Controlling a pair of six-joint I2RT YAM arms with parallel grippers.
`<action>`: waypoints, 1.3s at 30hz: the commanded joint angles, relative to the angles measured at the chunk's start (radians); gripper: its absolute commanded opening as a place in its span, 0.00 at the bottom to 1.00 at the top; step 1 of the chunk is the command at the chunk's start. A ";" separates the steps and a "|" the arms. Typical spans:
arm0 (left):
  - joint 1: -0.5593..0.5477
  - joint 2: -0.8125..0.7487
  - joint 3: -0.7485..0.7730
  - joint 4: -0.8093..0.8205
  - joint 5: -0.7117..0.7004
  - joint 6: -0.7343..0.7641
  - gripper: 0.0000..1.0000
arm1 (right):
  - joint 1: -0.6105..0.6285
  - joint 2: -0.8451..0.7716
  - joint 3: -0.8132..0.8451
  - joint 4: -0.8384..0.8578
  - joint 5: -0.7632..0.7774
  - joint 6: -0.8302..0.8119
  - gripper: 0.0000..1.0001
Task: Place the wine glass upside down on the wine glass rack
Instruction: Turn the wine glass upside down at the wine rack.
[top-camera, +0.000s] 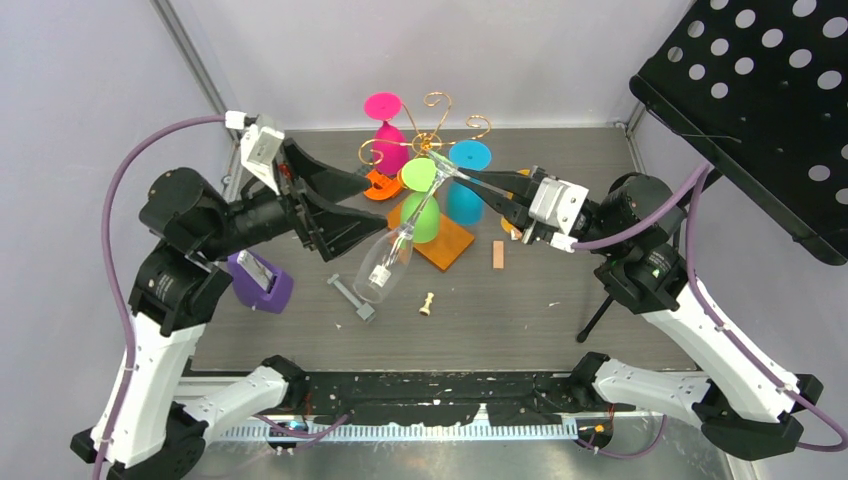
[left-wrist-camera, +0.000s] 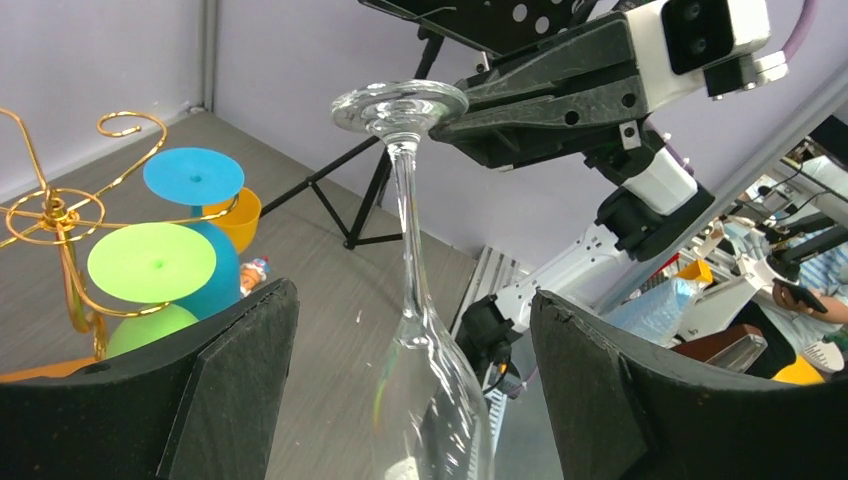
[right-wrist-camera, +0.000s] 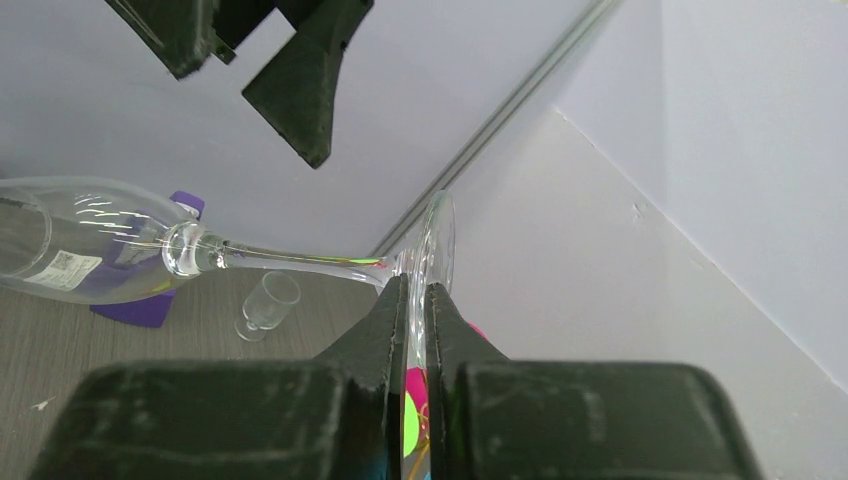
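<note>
My left gripper (top-camera: 372, 205), left of the wine glass rack (top-camera: 458, 245), is spread wide. The wine glass (top-camera: 380, 270) stands just beyond its fingertips (left-wrist-camera: 235, 380), touching neither. The glass hangs tilted in front of the rack, bowl low, foot up by the gold arms. On the rack's right, my right gripper (right-wrist-camera: 417, 290) is clamped on the foot's rim.
</note>
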 joint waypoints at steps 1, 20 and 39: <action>-0.046 0.031 -0.009 -0.005 -0.045 0.061 0.84 | 0.015 -0.004 0.051 0.113 -0.062 -0.019 0.05; -0.173 0.095 -0.031 -0.082 -0.052 0.132 0.64 | 0.047 0.008 0.070 0.075 -0.077 -0.089 0.05; -0.208 0.123 -0.030 -0.096 -0.028 0.139 0.00 | 0.060 0.008 0.054 0.071 -0.077 -0.104 0.05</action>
